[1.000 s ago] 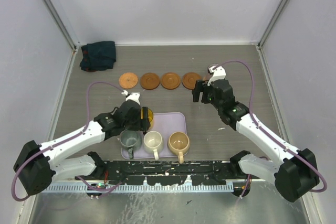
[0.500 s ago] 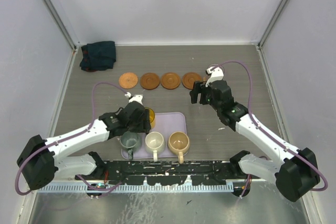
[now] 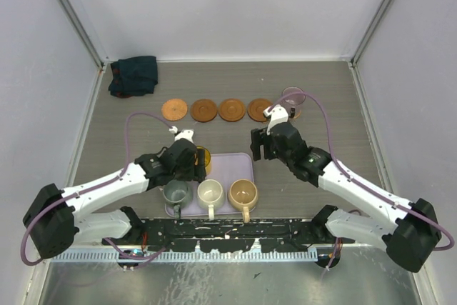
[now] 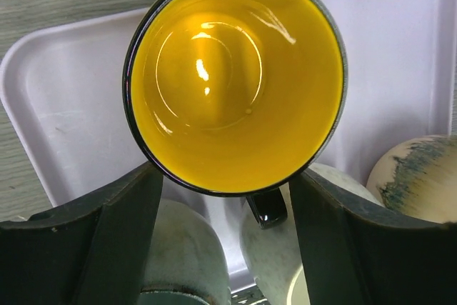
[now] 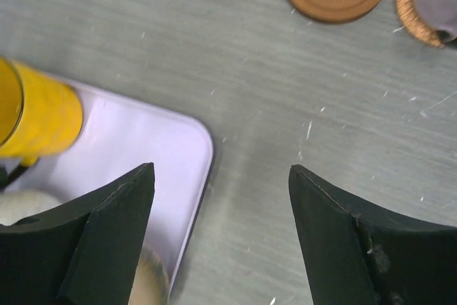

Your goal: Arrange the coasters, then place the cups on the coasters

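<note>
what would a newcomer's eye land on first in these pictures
The bright yellow cup fills the left wrist view, standing on the lilac tray between the fingers of the left gripper. Next, the row of brown coasters at the far side of the table, a purple cup on the rightmost one.

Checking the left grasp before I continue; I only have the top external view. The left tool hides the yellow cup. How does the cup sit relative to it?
Observer: In the left wrist view, the yellow cup stands upright on the lavender tray. Its handle points back between the open fingers of the left tool. I can't tell whether they touch the cup.
Operator: Is the right tool carrying anything?
Observer: No. In the right wrist view, the right tool is open with nothing between its fingers. It is above the bare table, beside the tray's corner.
</note>
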Controlling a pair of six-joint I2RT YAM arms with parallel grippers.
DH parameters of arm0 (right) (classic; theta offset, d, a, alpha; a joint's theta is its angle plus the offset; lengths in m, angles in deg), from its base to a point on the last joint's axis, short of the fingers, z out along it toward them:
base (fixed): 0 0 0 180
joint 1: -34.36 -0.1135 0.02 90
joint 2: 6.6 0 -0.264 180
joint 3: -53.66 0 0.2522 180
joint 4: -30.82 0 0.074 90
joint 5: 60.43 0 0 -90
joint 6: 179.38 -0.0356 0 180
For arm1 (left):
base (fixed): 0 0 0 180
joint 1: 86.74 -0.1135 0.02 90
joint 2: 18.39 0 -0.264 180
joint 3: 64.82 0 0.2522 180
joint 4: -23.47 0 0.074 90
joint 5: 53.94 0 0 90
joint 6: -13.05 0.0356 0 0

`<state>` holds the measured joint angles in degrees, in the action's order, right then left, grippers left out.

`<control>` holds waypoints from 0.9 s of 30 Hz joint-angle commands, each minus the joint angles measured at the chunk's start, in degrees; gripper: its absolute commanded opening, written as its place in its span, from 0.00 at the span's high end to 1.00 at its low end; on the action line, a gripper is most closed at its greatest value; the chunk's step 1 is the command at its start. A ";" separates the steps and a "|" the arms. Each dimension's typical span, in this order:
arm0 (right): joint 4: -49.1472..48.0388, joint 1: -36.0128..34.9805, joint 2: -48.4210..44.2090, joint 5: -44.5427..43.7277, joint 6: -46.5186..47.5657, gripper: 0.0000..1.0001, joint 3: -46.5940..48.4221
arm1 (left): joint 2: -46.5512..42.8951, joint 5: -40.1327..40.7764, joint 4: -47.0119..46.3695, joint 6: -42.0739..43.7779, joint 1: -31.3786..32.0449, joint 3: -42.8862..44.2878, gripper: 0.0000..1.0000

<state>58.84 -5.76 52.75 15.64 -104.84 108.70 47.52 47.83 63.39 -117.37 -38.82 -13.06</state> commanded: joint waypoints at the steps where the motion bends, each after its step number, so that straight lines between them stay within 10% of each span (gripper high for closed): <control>1: 9.74 -5.87 -4.00 -4.05 -2.81 0.19 4.58 | -3.57 2.08 -2.98 1.84 0.01 0.24 0.27; 12: 24.70 -11.68 -12.46 14.96 -9.48 0.07 9.19 | -3.60 1.77 -4.12 2.94 0.00 0.92 0.27; 27: 26.20 -16.56 -21.96 18.23 -17.92 0.00 -2.25 | -4.86 3.77 -1.90 2.62 0.04 0.67 0.27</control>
<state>86.44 -20.84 30.77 32.31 -120.12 107.91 44.09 49.41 61.97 -115.03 -38.82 -13.06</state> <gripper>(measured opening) 0.999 0.729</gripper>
